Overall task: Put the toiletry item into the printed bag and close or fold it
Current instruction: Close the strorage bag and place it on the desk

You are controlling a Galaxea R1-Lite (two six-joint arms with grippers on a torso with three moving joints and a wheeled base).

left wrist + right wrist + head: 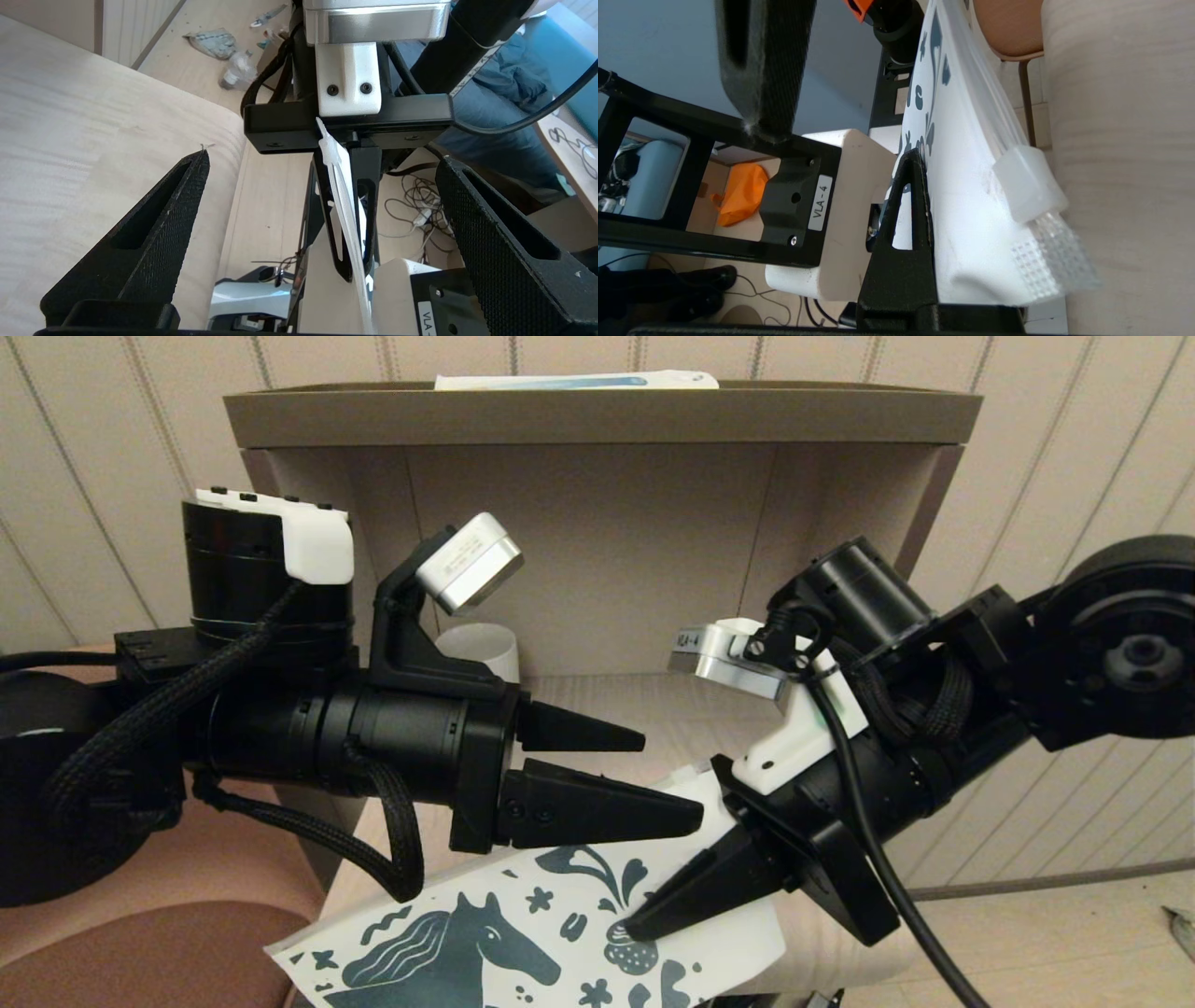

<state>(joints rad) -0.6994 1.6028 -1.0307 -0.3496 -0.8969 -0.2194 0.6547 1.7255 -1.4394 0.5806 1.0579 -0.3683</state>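
Note:
The printed bag, white with a dark teal horse, hangs over the front edge of the pale wooden surface. My right gripper is shut on the bag's zip end, with one finger on top and the other hidden beneath. In the left wrist view its two fingers pinch the bag's thin edge. In the right wrist view the bag lies against my right gripper, and its clear zip slider shows. My left gripper is open and empty just above the bag, its fingers spread wide.
A white and blue box lies on top of the brown shelf. A white mug stands at the back behind my left arm. A brown chair seat is at the lower left.

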